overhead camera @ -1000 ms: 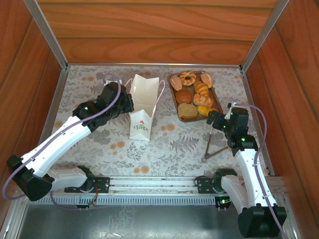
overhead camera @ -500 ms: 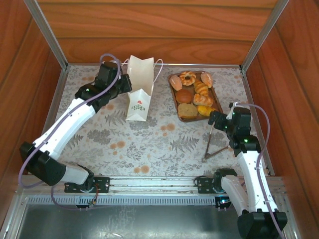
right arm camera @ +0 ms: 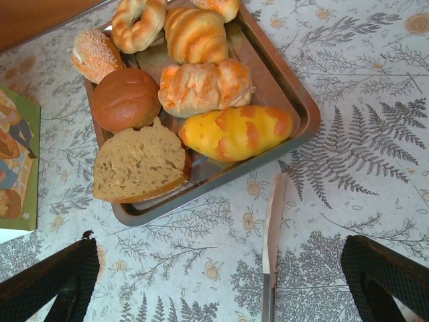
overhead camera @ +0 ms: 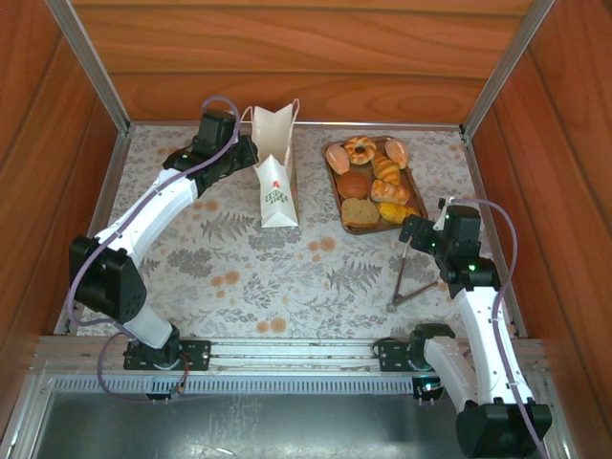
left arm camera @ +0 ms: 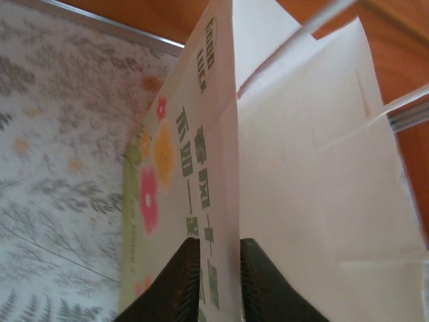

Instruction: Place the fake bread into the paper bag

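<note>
Because the bread has to be dropped in from above, the paper bag (overhead camera: 274,182) is stood near the back of the table (overhead camera: 316,277), with its mouth up, as far as can be told. Its side edge is set between the fingers of the left gripper (overhead camera: 241,155), most likely so that the bag could be steadied. In the left wrist view the two dark fingers (left arm camera: 177,285) are seen close together, one on each side of the folded paper edge. Whether the paper is really pinched or only lies loose between them cannot be told.

The fake bread (overhead camera: 371,182) is all piled on the brown tray (right arm camera: 305,114), which is placed just beside the bag, on its right. No bread can be seen in the bag, so the task is judged to be at its start. The right gripper (right arm camera: 218,268) is hung over the table by the near corner of the tray. Its fingers are spread wide apart and nothing is held in them, so it seems to be made ready for picking.

A pair of metal tongs (overhead camera: 402,282) is laid on the table right under that gripper and could be bumped. The thin cord handles (left arm camera: 327,12) are looped by the bag's mouth, where a piece could get caught. The mouth also looks narrow. The way from tray to bag is not blocked by the left arm, since it is kept on the far side.
</note>
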